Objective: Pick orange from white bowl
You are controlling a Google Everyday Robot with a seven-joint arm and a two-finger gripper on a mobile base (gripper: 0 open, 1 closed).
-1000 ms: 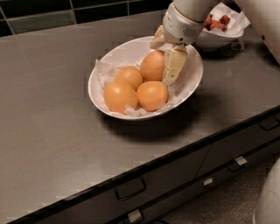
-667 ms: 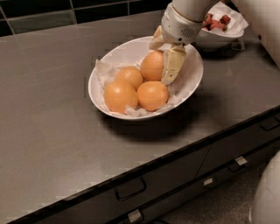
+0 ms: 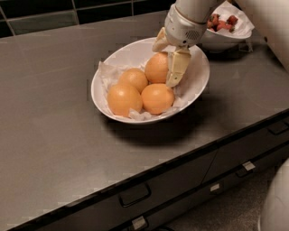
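The end effector (image 3: 169, 55) is reaching down into the white bowl (image 3: 198, 85) on the counter (image 3: 54, 135), jaws standing wide astride the orange (image 3: 156, 68) at the bowl's back, seemingly readying to close. The orange is resting on crumpled paper (image 3: 106, 72). No writing is showing

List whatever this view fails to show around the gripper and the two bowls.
- Camera view: the gripper, over the white bowl, covers the right side of the orange. It is not gripping it.
- The white bowl's floor is hidden by the other oranges and the crumpled paper.
- The bowl of red fruit pieces is partly behind the arm.
- The arm is cut off at the top edge.
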